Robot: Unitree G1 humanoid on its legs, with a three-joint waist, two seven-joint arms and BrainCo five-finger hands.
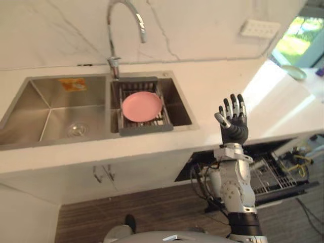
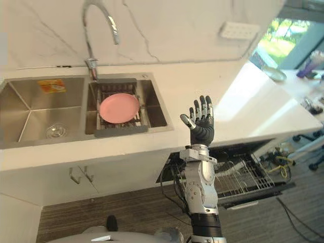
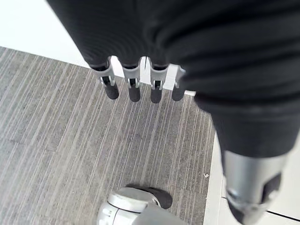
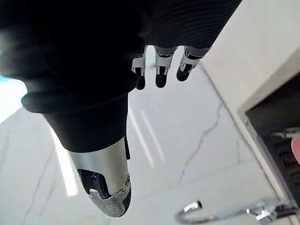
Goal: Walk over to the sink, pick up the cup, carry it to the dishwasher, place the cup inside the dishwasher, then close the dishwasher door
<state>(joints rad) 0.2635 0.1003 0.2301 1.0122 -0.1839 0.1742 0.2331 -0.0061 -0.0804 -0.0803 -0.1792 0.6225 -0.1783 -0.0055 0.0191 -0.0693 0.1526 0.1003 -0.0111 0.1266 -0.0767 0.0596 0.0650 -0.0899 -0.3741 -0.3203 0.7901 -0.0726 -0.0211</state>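
Our right hand (image 1: 234,124) is raised over the bench's (image 1: 217,91) front edge, fingers straight and spread, holding nothing. Our left hand (image 3: 134,91) hangs low over the floor (image 3: 61,140), fingers straight and likewise empty. What lies in the sink (image 1: 50,101) is a pink plate (image 1: 142,106), flat on a dark drain rack (image 1: 147,128) in the right basin, below the tap (image 1: 126,20). From the right hand it lies to the left and farther in, so we judge this the nearer hand for the reach. The dishwasher (image 1: 273,177) stands open under the bench, just below that hand.
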